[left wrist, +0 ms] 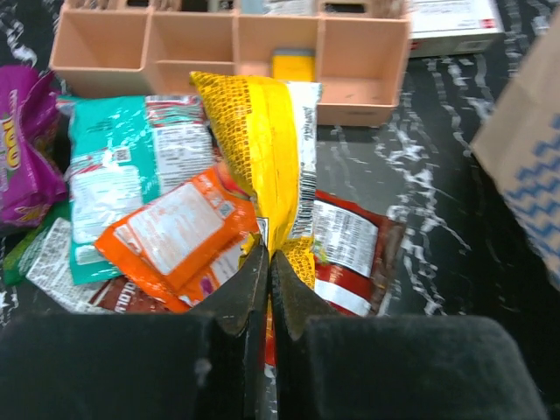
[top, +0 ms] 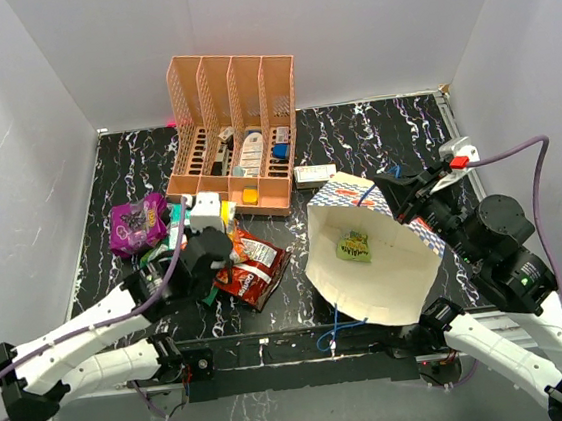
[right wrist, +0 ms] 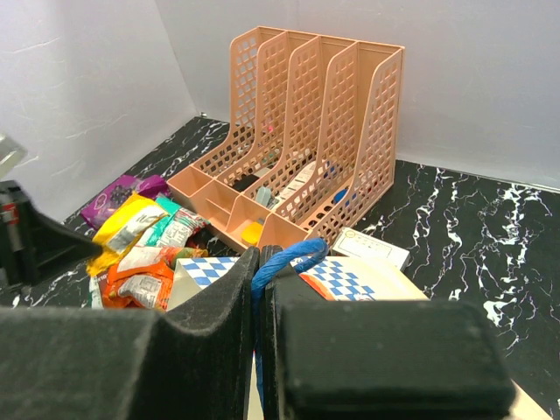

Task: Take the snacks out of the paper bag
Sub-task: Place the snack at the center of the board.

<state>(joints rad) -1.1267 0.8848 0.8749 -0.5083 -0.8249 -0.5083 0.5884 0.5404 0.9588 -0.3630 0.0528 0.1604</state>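
Black marbled table (top: 373, 130), white walls. Left claw (left wrist: 267, 262) is closed on the yellow packet (left wrist: 262, 149), holding it over the snack pile (left wrist: 175, 232) beside the orange rack (top: 233, 85); looks like a drop-off. Right claw (right wrist: 260, 262) is clamped on the blue handle (right wrist: 284, 255), so the paper bag (top: 389, 285) sits tipped with its mouth open for access. One green packet (top: 354, 247) left inside.

Left claw (left wrist: 268, 254) and right claw (right wrist: 260, 255) appear clamped.
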